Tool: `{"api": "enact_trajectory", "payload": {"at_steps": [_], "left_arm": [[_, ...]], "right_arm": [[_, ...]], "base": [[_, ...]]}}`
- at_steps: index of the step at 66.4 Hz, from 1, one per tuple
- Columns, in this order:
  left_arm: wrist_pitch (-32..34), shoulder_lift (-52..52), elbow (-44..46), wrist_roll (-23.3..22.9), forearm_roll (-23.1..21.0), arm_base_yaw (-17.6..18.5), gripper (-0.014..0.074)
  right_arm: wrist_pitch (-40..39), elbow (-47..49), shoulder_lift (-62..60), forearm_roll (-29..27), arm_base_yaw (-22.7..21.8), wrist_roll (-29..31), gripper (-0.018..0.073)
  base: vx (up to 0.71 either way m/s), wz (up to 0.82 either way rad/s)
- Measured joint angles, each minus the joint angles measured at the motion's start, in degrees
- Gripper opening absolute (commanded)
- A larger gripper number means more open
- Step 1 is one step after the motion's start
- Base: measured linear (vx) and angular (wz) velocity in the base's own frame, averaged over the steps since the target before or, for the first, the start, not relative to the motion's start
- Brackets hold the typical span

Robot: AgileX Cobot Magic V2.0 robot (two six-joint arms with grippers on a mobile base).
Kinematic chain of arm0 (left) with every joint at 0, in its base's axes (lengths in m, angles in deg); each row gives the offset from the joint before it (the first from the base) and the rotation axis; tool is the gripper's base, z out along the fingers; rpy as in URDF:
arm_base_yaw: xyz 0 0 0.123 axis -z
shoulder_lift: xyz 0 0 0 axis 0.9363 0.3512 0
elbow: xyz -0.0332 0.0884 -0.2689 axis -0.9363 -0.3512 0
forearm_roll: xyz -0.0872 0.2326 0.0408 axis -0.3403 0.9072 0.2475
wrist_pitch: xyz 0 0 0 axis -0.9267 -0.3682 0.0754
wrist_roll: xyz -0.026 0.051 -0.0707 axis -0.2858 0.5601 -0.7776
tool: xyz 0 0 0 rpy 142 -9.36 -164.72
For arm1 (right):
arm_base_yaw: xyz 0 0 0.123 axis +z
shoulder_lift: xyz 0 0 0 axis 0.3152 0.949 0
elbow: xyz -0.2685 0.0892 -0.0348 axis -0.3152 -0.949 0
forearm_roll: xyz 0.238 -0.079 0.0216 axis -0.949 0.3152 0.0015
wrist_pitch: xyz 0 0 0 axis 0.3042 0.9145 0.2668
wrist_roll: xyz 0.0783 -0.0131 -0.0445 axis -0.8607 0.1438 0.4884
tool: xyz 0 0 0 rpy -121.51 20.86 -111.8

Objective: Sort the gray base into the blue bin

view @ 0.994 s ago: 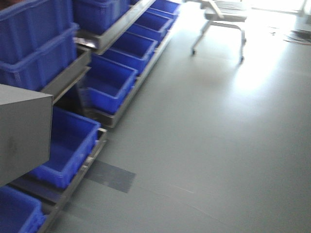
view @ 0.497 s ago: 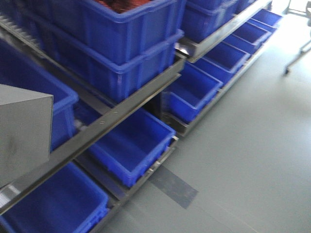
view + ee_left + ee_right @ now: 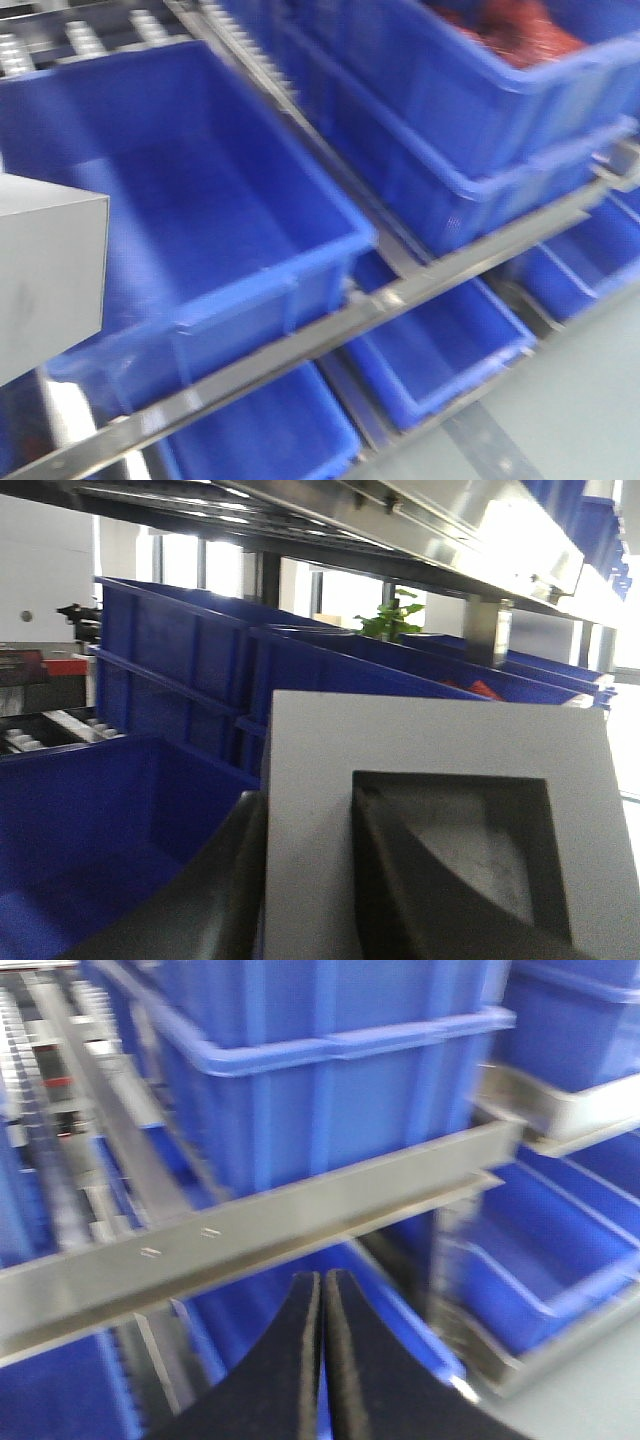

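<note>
Left wrist view showed left gripper (image 3: 310,798) clenched on matte gray boxy base (image 3: 440,730), not yet released into deep blue plastic bin (image 3: 100,820).

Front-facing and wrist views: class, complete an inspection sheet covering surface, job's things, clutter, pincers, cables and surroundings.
Surface: metal rack rail, roller track behind.
Job's things: gray base held, recess towards the left wrist camera; blue bin on the rack, inside looks bare.
Clutter: red items in a neighbouring crate.
Pincers: left pincer shut on the gray base's wall; right pincer shut, holding nothing.
Cables: nothing seen.
Surroundings: gray floor; lower crates; plant.
</note>
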Motion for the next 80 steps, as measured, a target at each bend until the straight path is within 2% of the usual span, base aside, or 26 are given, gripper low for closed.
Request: {"api": "enact_trajectory", "payload": {"at_steps": [43, 80], "left_arm": [[0.00, 0.00, 0.00, 0.00, 0.00, 0.00, -0.0006], [0.00, 0.00, 0.00, 0.00, 0.00, 0.00, -0.0006]], "right_arm": [[0.00, 0.00, 0.00, 0.00, 0.00, 0.00, -0.0005], [-0.63, 0.00, 0.00, 0.00, 0.00, 0.00, -0.0005]], "base": [[0.15, 0.59], [0.04, 0.15]]}}
